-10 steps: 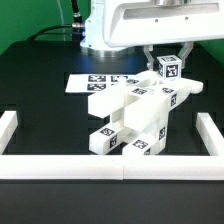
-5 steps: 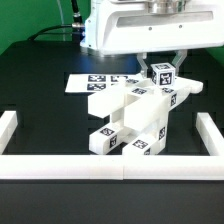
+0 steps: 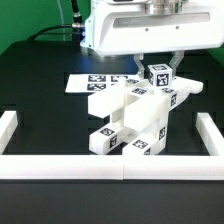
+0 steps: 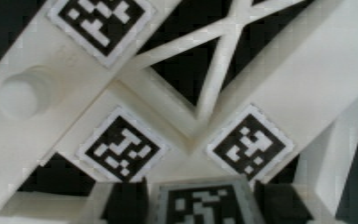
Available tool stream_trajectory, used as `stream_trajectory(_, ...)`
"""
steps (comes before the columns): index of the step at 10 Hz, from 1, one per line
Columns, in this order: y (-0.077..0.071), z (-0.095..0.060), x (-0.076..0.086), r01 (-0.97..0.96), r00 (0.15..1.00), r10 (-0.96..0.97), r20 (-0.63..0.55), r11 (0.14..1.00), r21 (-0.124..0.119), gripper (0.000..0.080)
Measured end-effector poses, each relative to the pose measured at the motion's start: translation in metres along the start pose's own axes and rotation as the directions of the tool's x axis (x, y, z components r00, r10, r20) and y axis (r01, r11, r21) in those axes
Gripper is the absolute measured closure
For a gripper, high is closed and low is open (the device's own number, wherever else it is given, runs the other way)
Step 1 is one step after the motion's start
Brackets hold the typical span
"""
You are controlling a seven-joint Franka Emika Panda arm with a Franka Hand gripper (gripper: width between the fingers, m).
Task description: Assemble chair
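Note:
In the exterior view my gripper hangs over the back right of the chair assembly, shut on a small white cube with black-and-white tags. The cube hangs just above the assembly's upper right part. The assembly is a cluster of white blocky parts with tags, resting on the black table. In the wrist view the cube sits between my dark fingers, and below it lies the X-braced frame with its tags. Whether the cube touches the frame I cannot tell.
The marker board lies flat behind the assembly. White border rails run along the front, the exterior view's left and its right. The robot's white base stands at the back.
My gripper has carried the cube a little toward the exterior view's left and slightly down, closer to the assembly. The assembly has not moved.

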State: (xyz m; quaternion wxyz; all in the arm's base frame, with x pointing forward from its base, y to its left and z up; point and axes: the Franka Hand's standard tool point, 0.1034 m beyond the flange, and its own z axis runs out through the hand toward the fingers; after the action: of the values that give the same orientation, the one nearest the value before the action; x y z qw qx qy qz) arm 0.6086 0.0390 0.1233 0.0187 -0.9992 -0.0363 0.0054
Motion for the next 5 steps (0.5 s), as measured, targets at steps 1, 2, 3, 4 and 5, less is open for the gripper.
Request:
stream_trajectory(1, 0.0000, 0.0000, 0.0000, 0.000, 1.000, 0.000, 0.000, 1.000, 0.000, 0.0515)
stream_trajectory(2, 0.0000, 0.0000, 0.0000, 0.000, 1.000, 0.000, 0.000, 1.000, 0.000, 0.0515)
stream_trajectory(3, 0.0002, 0.0001, 0.0000, 0.000, 1.000, 0.000, 0.000, 1.000, 0.000, 0.0515)
stream_trajectory(4, 0.0022, -0.0001, 0.0025, 0.001, 1.000, -0.001, 0.001, 1.000, 0.000, 0.0515)
stream_trajectory(5, 0.0036, 0.0005, 0.0054, -0.001, 1.000, 0.001, -0.002, 1.000, -0.002, 0.0515)
